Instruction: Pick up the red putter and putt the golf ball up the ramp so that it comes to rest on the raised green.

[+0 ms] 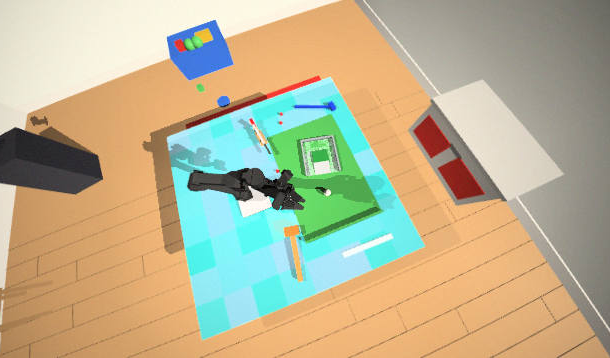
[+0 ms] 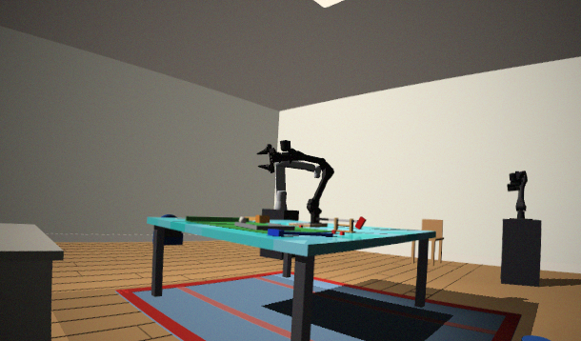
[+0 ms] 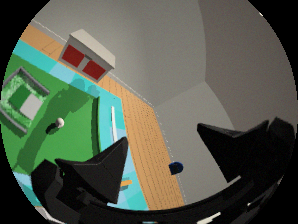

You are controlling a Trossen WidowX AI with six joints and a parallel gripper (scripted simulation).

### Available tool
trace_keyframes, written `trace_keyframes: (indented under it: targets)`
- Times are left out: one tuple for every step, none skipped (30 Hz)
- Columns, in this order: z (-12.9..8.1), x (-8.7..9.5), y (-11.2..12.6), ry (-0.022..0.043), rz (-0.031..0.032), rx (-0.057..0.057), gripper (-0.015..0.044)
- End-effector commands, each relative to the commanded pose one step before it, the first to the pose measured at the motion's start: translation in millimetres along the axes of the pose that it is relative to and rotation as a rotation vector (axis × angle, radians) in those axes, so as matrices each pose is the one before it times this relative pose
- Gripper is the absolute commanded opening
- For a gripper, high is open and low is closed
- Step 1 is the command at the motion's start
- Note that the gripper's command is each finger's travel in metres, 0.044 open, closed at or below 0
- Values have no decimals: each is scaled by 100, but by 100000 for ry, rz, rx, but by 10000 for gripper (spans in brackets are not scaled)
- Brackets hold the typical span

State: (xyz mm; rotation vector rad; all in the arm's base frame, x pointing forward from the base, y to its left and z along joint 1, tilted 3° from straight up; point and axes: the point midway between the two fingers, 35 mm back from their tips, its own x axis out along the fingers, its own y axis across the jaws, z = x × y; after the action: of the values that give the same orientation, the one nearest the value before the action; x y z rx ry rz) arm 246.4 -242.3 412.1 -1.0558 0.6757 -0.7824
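The red putter lies on a small wooden stand at the back left of the green mat, with its red head at the far end. The white golf ball rests on the mat in front of the ramp and the raised green. My gripper is open and empty. It hangs high above the mat's left edge, well apart from the ball and the putter.
An orange putter lies at the table's front, a blue putter at the back, and a white bar at the front right. A blue box and a white cabinet stand on the floor.
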Motion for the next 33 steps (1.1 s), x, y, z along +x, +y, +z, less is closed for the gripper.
trace_keyframes:
  targets:
    - [4132,517,6184,-11855,20574,-5046,440]
    - [1090,245,1389,-2952,4834,-1439,440]
    - [1090,257,1387,-2896,4833,-1503,440]
    - [1089,268,1384,-2834,4832,-1566,440]
    - [1087,280,1382,-2767,4832,-1627,440]
    - [1084,292,1379,-2696,4832,-1687,440]
    - [1080,304,1376,-2619,4832,-1746,440]
    - [1074,316,1373,-2539,4833,-1803,440]
    - [1068,328,1369,-2453,4833,-1857,440]
    - [1060,341,1366,-2363,4834,-1910,440]
    - [1051,353,1362,-2269,4834,-1960,440]
    - [1041,366,1358,-2170,4833,-2007,440]
    - [1032,379,1356,-2072,4845,-2057,440]
    - [1020,392,1352,-1964,4844,-2098,440]
    - [1007,405,1347,-1853,4843,-2137,440]
    - [993,418,1342,-1738,4841,-2172,440]
    - [978,430,1336,-1620,4839,-2204,440]
    - [962,443,1330,-1498,4836,-2232,440]
    - [945,455,1324,-1373,4831,-2255,440]
    - [927,468,1317,-1244,4826,-2275,440]
    - [909,480,1310,-1113,4819,-2291,440]
    - [956,527,1404,-1049,5180,-2480,440]
    - [947,549,1418,-904,5254,-2529,440]
    - [923,563,1408,-738,5240,-2531,440]
    - [897,577,1397,-569,5224,-2526,440]
    - [871,590,1386,-399,5205,-2516,440]
    - [844,604,1374,-226,5184,-2499,440]
    - [816,616,1361,-52,5160,-2476,440]
    - [788,629,1348,123,5132,-2446,440]
    - [759,641,1333,299,5100,-2409,440]
    - [603,538,1078,376,4154,-1942,440]
    - [31,248,536,322,2447,-1144,440]
    - [12,87,183,110,845,-391,440]
